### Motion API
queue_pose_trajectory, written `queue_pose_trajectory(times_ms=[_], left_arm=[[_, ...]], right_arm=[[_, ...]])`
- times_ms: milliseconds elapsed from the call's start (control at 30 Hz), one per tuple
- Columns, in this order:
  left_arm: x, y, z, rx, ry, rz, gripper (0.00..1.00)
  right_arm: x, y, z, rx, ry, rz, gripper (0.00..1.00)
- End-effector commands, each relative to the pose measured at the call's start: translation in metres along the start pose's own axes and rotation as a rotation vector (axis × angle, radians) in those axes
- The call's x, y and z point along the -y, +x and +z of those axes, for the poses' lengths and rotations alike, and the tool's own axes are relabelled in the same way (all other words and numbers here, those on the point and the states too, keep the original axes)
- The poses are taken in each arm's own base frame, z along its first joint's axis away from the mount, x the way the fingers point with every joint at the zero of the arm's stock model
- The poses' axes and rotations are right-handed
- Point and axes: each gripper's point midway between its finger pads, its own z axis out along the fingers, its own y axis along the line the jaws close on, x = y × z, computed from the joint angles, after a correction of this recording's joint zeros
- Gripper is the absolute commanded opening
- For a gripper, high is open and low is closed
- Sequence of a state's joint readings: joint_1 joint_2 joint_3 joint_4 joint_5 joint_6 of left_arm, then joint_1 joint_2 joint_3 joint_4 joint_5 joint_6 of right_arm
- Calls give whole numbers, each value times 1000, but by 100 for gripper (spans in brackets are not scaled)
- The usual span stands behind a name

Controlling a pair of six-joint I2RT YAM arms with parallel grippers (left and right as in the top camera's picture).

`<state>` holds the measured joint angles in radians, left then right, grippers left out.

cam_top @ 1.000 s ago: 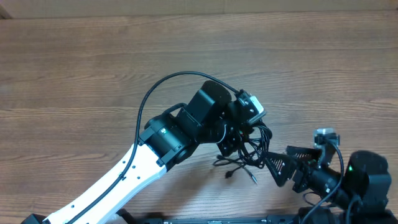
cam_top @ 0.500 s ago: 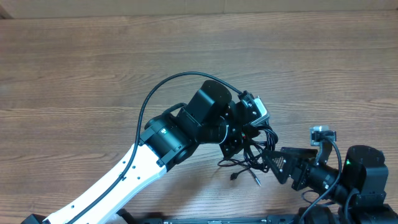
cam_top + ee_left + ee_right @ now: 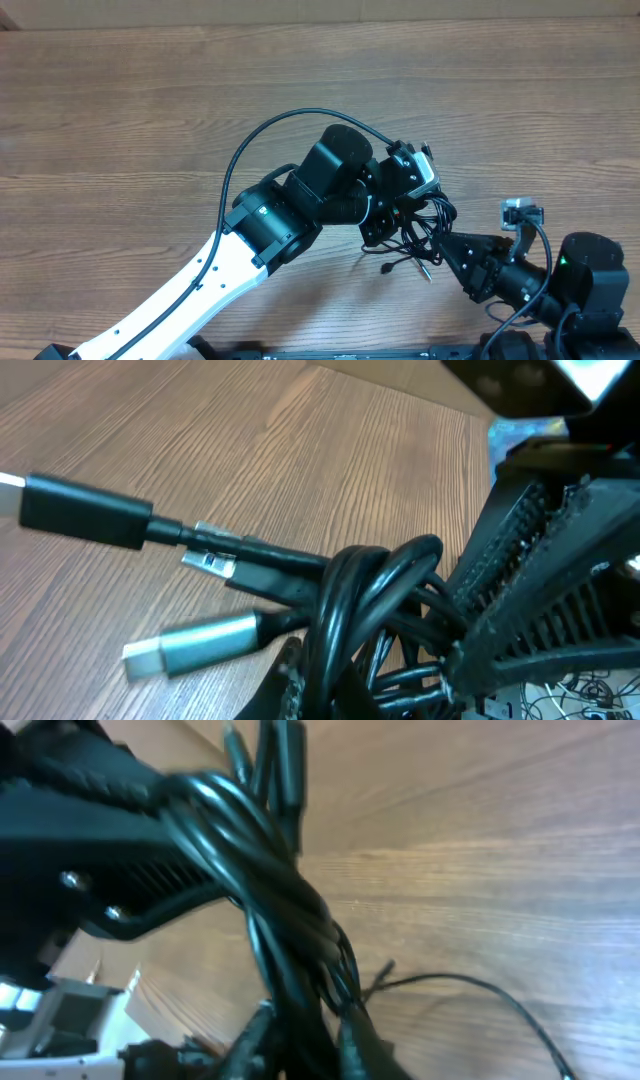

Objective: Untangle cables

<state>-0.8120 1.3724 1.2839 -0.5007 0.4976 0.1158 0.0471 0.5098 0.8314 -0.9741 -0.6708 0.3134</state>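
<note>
**black cord knot pinched from two sides**

the cables [image 3: 420,226] are thin, glossy black cords wound into a tight knot, with several strands twisted over each other [image 3: 372,592]. the knot sits in the left gripper [image 3: 404,212], whose jaws are closed right down on it, above the wooden table [image 3: 150,100]. out from that gripper a silver plug [image 3: 190,647] and a black plug [image 3: 85,515] stick free, and two loose ends trail just below it. the right gripper [image 3: 447,247] meets the bundle on the side away from the left gripper, its jaws drawn narrow around strands [image 3: 275,880].
</note>
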Motion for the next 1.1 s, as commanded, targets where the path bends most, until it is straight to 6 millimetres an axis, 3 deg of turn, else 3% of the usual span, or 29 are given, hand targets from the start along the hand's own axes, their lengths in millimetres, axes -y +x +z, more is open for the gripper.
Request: queue_pose_trajectory(times_ms=[0, 333, 600, 800, 1067], left_arm=[[12, -19, -12, 53, 26, 55, 4], [9, -21, -12, 58, 9, 52, 4], [-21, -23, -15, 78, -160, -164, 4], [-24, -23, -15, 80, -176, -191, 4], [-43, -21, -20, 101, -285, -328, 4]], right_arm=[[-8, -11, -5, 39, -10, -38, 6], [-7, -9, -5, 34, -8, -33, 4], [-7, -9, -5, 33, -7, -32, 4], [-7, -9, -5, 33, -7, -31, 4], [-6, -8, -5, 27, -4, -26, 4]])
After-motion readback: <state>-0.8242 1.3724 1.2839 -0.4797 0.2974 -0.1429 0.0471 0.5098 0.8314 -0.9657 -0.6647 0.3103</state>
